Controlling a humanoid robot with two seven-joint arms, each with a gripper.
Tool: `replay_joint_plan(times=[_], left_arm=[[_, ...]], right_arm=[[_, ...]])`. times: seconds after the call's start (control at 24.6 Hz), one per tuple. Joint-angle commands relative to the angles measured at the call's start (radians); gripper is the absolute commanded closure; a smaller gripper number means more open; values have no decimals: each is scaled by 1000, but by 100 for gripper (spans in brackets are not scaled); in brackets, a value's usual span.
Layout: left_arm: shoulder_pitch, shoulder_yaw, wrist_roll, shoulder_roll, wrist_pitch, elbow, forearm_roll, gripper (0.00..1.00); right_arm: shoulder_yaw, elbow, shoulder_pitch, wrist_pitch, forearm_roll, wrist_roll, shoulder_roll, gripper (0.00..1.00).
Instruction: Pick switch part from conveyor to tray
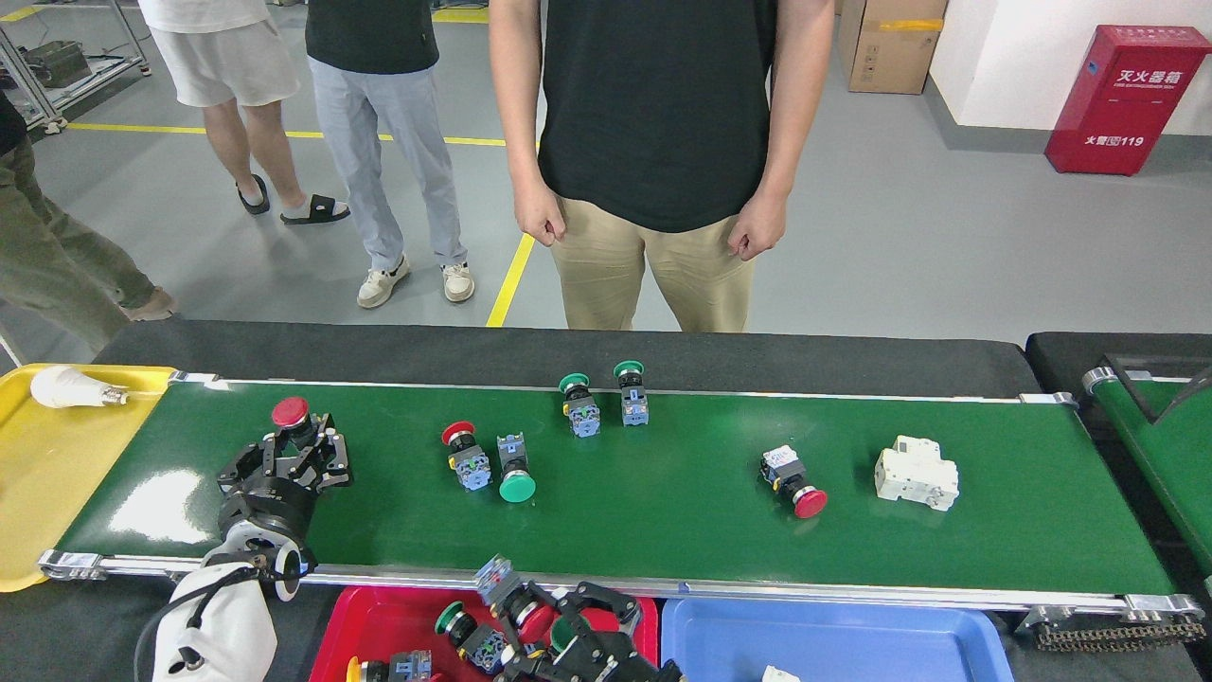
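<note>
Left end effector point(301, 453) clenched around red-capped switch part point(293, 420) at conveyor's point(663, 511) left end. Right end effector point(554, 620) over red tray point(379, 630), grasping another switch part point(516, 606). Others lie loose mid-belt.

Conveyor point(663, 511): glossy green belt showing glare patches; bright silver metal edge rails; matt black padded surround.
Tray point(379, 625): smooth red plastic, slight sheen.
Yellow tray point(47, 474), blue tray point(852, 639): smooth plastic.
Circuit breaker point(916, 473): matt white plastic.
Left pincer point(289, 459): black metal, dull finish.
Floor point(947, 246): smooth grey coating.
</note>
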Motion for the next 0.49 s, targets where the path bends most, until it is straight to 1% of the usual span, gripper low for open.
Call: replay_joint_plan(times=[0.0,0.08,0.12,0.16,0.2,0.24,0.28,0.32,0.37,0.45], left_arm=[[79,5,-45,2,-86,-202,24,97],[232,11,-88,11,-215,-436,100,94],[314,11,-106,17,-287,-530,130,84],[372,11,-112,20,-349,-585,139,66],[432,11,-114,22,-435,-636,138,24],[477,15,-114,20,-517,-662,141,0],[503,22,-114,14,-586,-671,143,0],[512,28,-114,11,-617,-673,144,0],[519,42,-114,9,-617,-671,144,0],[529,70,-114,12,-617,-665,146,0]], right_arm=[[-5,-14,8,12,2,2,9,0],[-22,-23,13,35,-1,1,1,0],[-48,-40,21,58,-3,-2,-8,0],[-82,-61,31,75,-7,-5,-22,0],[-146,-95,51,88,-13,-18,-42,0],[-220,-129,76,91,-30,-36,-51,0],[-304,-164,105,91,-56,-51,-52,0],[-367,-184,130,89,-82,-56,-54,0],[-442,-195,159,85,-110,-56,-54,0],[-546,-195,199,85,-128,-56,-54,0]])
